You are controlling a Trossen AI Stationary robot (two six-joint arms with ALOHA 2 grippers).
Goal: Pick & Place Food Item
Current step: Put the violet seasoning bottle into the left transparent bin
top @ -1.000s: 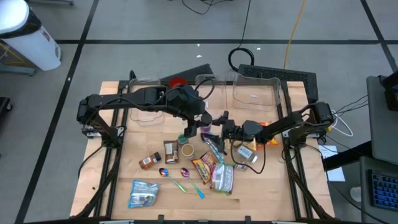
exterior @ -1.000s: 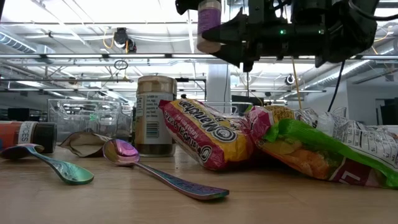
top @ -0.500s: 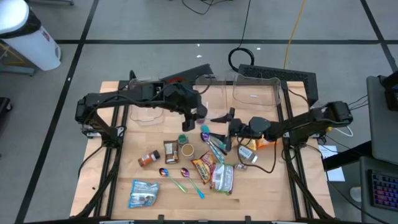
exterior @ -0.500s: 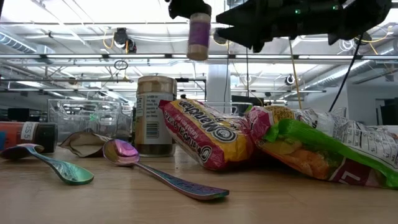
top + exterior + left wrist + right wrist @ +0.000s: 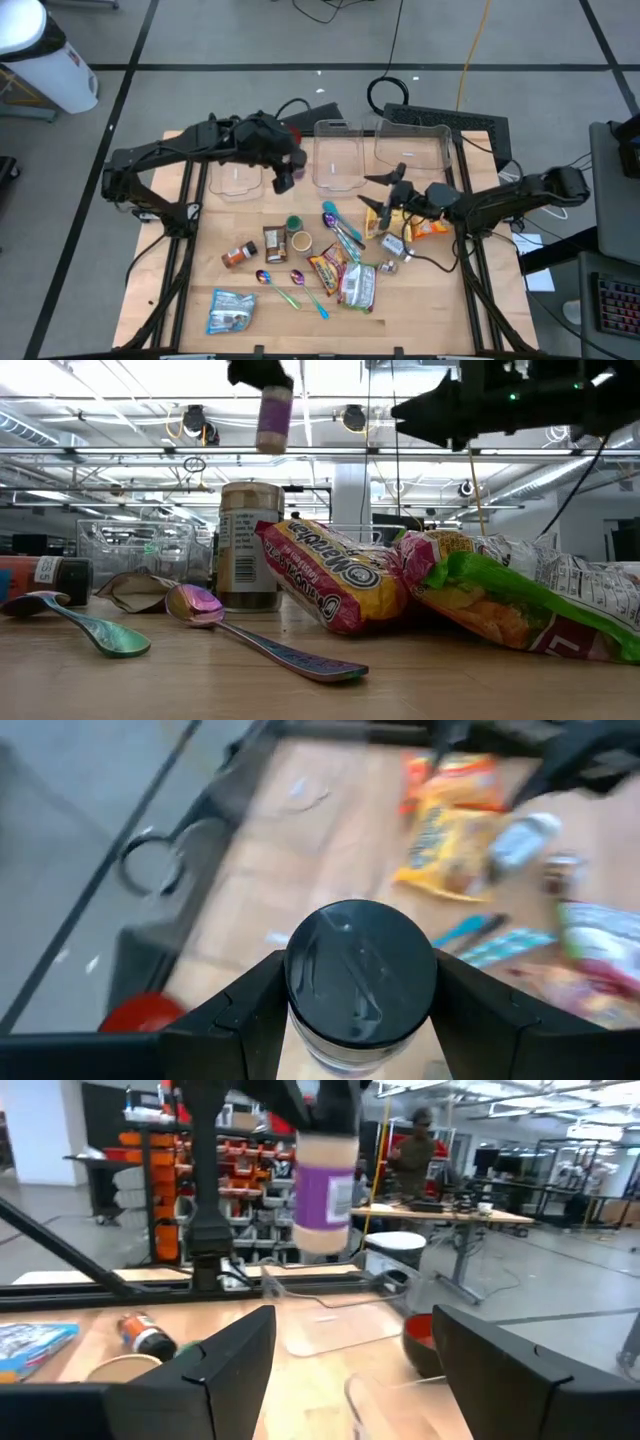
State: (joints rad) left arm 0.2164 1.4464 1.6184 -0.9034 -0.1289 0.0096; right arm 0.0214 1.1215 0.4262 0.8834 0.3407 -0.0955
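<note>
The spice jar point(image 5: 273, 418) with the purple label is hanging upright, its long axis running straight up and down, with its black lid at the top where the fingers are pinching it and its pale contents showing below the label. In the high view it is sitting in the air above the gap between the left and middle clear bins, well above the bench point(image 5: 180, 270).

The left claw point(image 5: 283, 177) is clamping the jar around its lid, one dark finger point(image 5: 250, 1010) pressing on each side, so the claw is standing partly spread around that width. The right claw point(image 5: 385, 196) is hovering above the bench near the right clear bin point(image 5: 412, 150), its two fingers spread wide and holding nothing; both fingers are showing dark in its own wrist view, with the jar hanging beyond them.

Three clear bins are standing along the far side of the bench. A red bowl point(image 5: 291, 130) is standing outside the bins, at the far edge of the bench between the left and middle bins. The middle clear bin point(image 5: 337, 155) and the right bin are showing only their transparent floors.

Packets, spoons and small jars are lying loose on the bench nearer the front, among them a noodle packet point(image 5: 330, 572).
</note>
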